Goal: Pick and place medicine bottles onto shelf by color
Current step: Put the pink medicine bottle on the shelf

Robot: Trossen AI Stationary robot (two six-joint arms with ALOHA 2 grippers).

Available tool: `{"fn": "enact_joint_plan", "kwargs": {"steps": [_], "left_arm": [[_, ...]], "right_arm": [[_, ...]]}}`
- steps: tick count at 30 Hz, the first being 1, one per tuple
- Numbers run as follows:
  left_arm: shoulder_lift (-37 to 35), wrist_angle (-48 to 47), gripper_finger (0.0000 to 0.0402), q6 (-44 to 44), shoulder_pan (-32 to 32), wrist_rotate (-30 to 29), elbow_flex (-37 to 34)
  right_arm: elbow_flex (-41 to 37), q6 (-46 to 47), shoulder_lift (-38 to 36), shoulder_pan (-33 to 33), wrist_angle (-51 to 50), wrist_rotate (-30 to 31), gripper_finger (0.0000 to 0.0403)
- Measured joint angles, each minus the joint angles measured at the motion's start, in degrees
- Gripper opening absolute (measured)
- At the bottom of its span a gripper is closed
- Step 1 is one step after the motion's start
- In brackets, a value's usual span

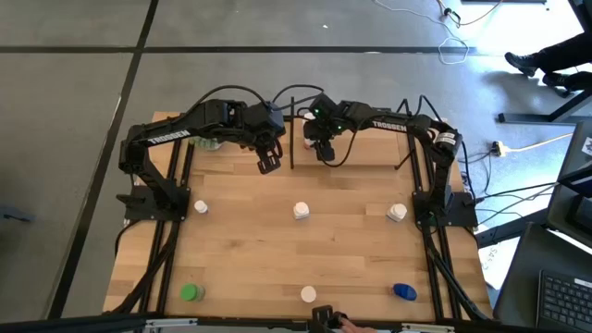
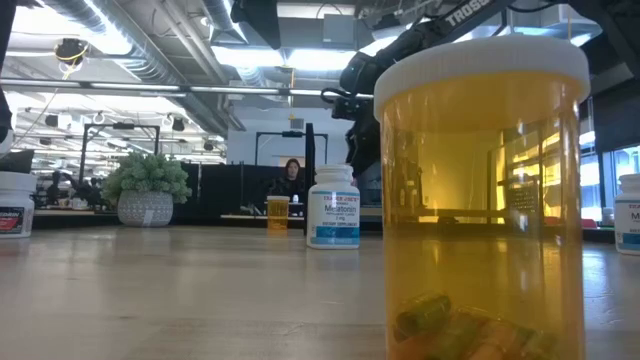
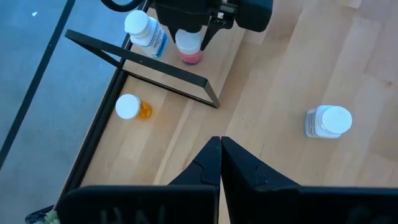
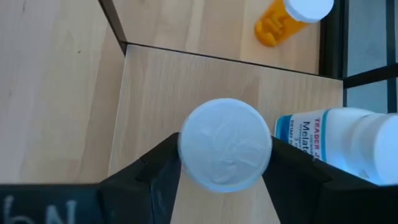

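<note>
A pink-red bottle (image 3: 190, 55) with a white cap (image 4: 225, 152) stands upright on the shelf (image 4: 186, 81) at the table's far edge, right beside a white labelled bottle (image 4: 336, 140). My right gripper (image 4: 224, 148) is part open around its cap. Past the shelf's black bar, an orange bottle (image 3: 135, 109) stands upright. My left gripper (image 1: 268, 164) hangs shut and empty above the table, just left of the shelf. On the table stand white bottles (image 1: 301, 211), a green one (image 1: 191, 292) and a blue one (image 1: 404, 292). My right gripper pinches the pink-red bottle by its white cap's rim (image 4: 183, 155), one finger (image 4: 158, 171) on each side. The fingers slant down onto it from above. The bottle is upright, and its base (image 3: 191, 60) looks set on the shelf board.
Thin black posts (image 1: 292, 129) and frame bars (image 3: 155, 68) edge the shelf. An orange bottle (image 2: 480, 200) stands at the near edge, close to the low camera. A potted plant (image 2: 147, 190) is at the far left. Bare wood lies between the rows of bottles.
</note>
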Motion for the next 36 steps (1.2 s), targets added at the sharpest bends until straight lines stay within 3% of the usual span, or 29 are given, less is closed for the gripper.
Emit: {"fn": "enact_joint_plan", "kwargs": {"steps": [36], "left_arm": [[0.0,-0.04,0.0,0.35,0.0,-0.02,-0.02]], "right_arm": [[2.71,0.24,0.0,0.01,-1.64,-0.07,0.0211]]}}
